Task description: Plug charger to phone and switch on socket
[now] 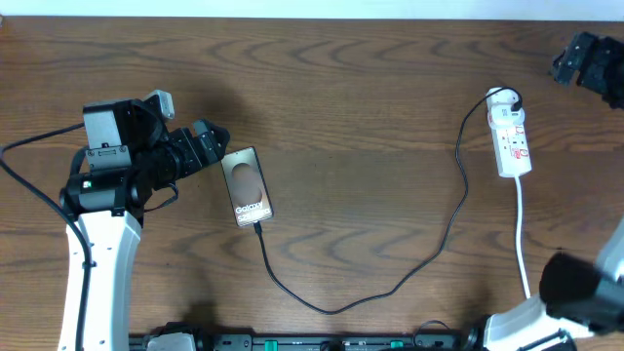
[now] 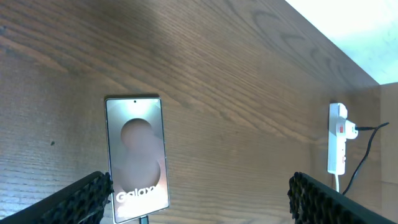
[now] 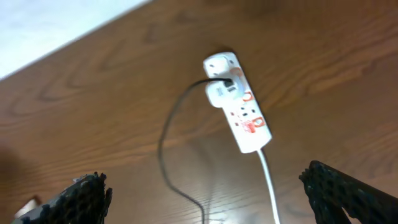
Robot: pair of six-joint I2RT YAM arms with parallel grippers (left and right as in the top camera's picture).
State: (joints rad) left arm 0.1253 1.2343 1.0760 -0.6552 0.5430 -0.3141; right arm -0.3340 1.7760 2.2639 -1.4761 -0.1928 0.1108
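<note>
Cable [image 1: 336, 310] looks seated in phone [image 1: 247, 183] at table's left, so my left gripper [image 1: 213, 144] sits open beside it, right gripper [image 1: 585, 60] open near power strip [image 1: 511, 136] by the right edge, for the switch.

A robotics test bench, as in a lab, is indicated. A wood-grain table [image 1: 370, 88] is flanked by a white-and-black left robot arm [image 1: 102, 244] and a right robot arm [image 1: 526, 322] at its near edge. A phone [image 1: 245, 183], a charger cable [image 3: 161, 146] and a power strip [image 1: 511, 136] are laid out on it as test items.
</note>
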